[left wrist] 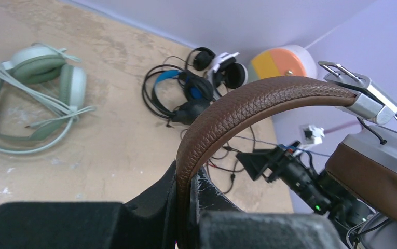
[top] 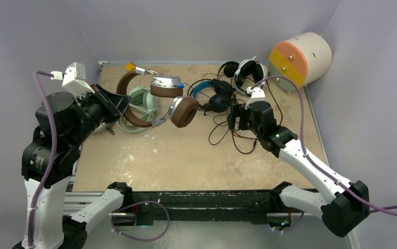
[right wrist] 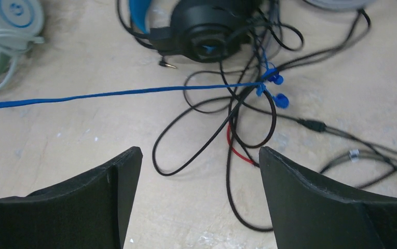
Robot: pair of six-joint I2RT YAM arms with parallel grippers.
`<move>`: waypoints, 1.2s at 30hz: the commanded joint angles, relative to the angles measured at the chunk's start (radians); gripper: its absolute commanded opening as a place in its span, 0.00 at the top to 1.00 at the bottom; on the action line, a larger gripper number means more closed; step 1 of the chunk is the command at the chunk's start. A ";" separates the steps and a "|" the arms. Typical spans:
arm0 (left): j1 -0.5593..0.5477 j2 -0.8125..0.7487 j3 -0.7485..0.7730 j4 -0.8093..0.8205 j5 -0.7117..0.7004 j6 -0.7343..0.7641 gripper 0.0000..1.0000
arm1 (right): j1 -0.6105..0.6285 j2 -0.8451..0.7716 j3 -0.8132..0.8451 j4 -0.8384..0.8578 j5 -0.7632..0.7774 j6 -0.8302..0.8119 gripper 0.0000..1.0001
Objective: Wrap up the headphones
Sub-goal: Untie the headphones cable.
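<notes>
Brown headphones (top: 180, 110), with a grained headband and silver-backed cups, hang at 10 o'clock above the table (top: 186, 161). The left gripper (top: 112, 106) is clamped on the headband. The right gripper (right wrist: 199, 155) stands wide apart, holding nothing. In its wrist view a blue cable (right wrist: 108, 95) lies at 12 o'clock, its long axis running 9 to 3, knotted among black cables (right wrist: 275, 115). Judgement: the right arm is nearer that cable.
</notes>
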 commanded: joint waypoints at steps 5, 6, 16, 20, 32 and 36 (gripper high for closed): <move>0.003 0.056 0.113 0.044 0.198 -0.072 1.00 | -0.002 -0.014 -0.102 0.384 -0.172 -0.225 0.19; 0.002 0.064 0.130 0.043 0.207 -0.076 1.00 | -0.001 0.002 -0.101 0.395 -0.158 -0.221 0.20; 0.003 0.107 0.246 0.034 0.225 -0.097 1.00 | -0.002 0.180 -0.022 0.504 -0.083 -0.233 0.32; 0.002 0.119 0.266 0.030 0.225 -0.098 1.00 | -0.002 0.275 0.014 0.562 0.000 -0.272 0.36; 0.002 0.129 0.243 0.040 0.194 -0.095 1.00 | -0.050 0.381 0.030 0.727 -0.031 -0.350 0.70; 0.002 0.125 0.221 0.053 0.185 -0.097 1.00 | -0.050 0.335 0.037 0.746 -0.103 -0.387 0.89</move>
